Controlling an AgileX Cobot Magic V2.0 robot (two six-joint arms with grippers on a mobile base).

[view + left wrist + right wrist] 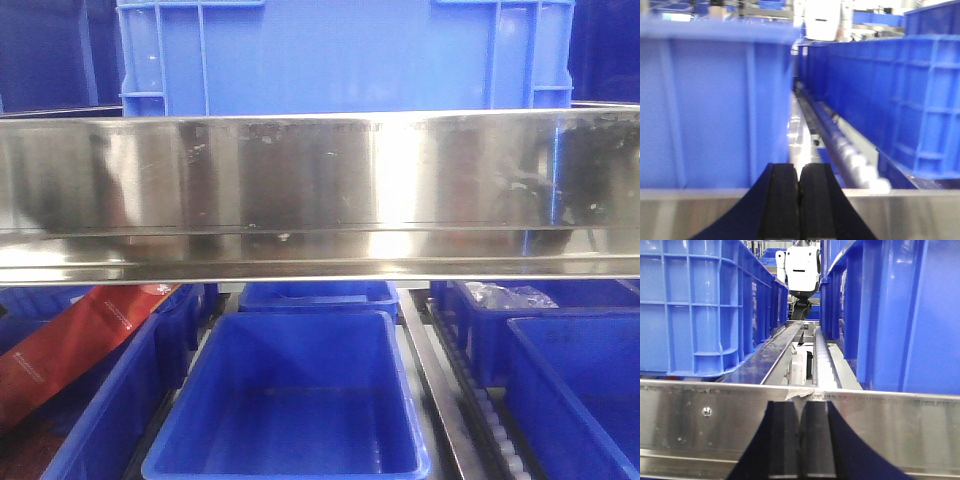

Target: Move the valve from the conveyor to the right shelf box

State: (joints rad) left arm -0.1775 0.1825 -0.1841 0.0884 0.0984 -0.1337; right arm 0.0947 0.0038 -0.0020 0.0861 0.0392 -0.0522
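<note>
Two grippers, both pressed shut with nothing between the pads: the left gripper (799,200) sits closed just in front of a steel rail (905,212), pointing down a gap between tall blue crates (715,110), and the right gripper (801,440) is likewise closed against its own stretch of steel rail (705,415), looking along a roller track (822,360) toward a white machine (801,270) at the far end. From the front, a shiny steel beam (320,190) spans the view, a blue box (290,400) below it (beside a red packet (70,345)). No valve or conveyor belt shows in any view.
</note>
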